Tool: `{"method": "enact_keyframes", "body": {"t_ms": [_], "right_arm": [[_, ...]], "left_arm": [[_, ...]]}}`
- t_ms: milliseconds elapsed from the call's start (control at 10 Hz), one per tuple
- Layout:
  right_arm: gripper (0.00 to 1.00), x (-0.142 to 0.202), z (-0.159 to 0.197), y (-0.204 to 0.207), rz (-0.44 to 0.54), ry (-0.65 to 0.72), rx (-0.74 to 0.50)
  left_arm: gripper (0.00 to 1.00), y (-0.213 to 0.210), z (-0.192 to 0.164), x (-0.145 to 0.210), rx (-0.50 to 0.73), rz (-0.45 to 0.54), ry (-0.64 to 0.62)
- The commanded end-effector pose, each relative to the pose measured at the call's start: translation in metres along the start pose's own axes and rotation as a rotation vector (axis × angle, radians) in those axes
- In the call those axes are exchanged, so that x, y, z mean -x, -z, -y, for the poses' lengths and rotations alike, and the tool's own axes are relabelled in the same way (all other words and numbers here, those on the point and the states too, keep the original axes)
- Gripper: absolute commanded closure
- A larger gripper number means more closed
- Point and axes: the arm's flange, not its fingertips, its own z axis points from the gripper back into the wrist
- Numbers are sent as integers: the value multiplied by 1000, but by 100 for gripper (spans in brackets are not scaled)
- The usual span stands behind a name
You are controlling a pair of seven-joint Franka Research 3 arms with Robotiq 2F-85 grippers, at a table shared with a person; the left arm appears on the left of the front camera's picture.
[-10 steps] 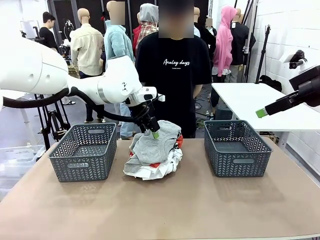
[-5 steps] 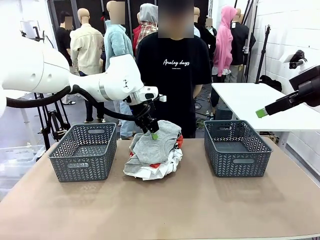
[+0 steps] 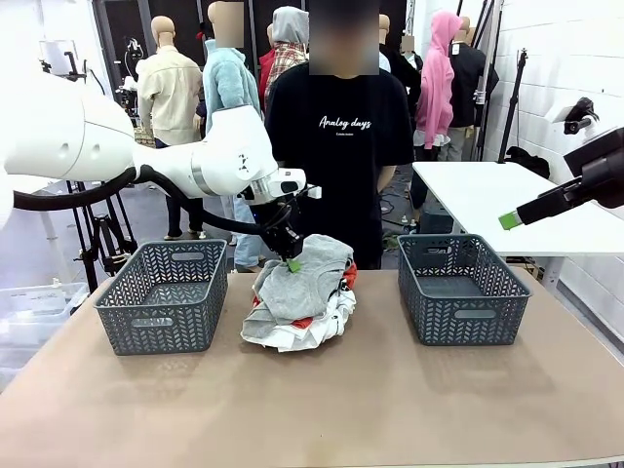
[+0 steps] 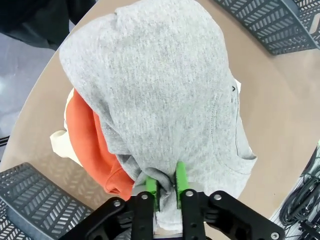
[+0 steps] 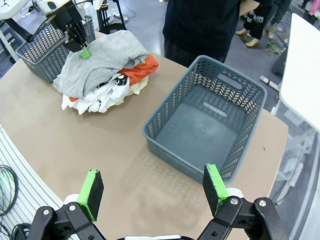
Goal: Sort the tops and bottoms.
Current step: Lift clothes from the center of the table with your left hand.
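Observation:
A pile of garments lies mid-table between two baskets. A grey garment (image 3: 300,281) (image 4: 165,85) (image 5: 107,57) is on top. Under it are a red-orange T-shirt (image 4: 92,145) (image 5: 141,67) and a white T-shirt with black print (image 3: 314,330) (image 5: 100,97). My left gripper (image 3: 292,261) (image 4: 165,185) (image 5: 85,51) is at the pile's top rear edge, shut on a pinched fold of the grey garment. Off the table's right side, my right gripper (image 5: 152,185) (image 3: 508,220) hangs open and holds nothing.
A grey plastic basket (image 3: 161,297) (image 5: 42,47) stands left of the pile and another (image 3: 458,292) (image 5: 170,112) right of it; nothing shows inside them. A person in a black T-shirt (image 3: 336,136) stands at the far edge. A white table (image 3: 487,195) is at back right.
My left gripper's fingers have closed on the grey fabric. The right arm has not moved.

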Motion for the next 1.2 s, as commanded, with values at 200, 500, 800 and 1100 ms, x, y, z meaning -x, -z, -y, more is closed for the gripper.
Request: {"method": "enact_keyframes", "body": {"t_ms": [200, 500, 800, 1100], "right_arm": [[0, 1, 1, 1, -1, 0, -14], [0, 1, 1, 1, -1, 0, -14], [0, 1, 1, 1, -1, 0, -14], [0, 1, 1, 1, -1, 0, -14]], "left_arm": [[100, -5, 2, -2, -1, 0, -26], [100, -1, 2, -1, 1, 3, -5], [100, -1, 2, -1, 1, 3, -5], [100, -27, 24, -25, -80, 12, 27]]}}
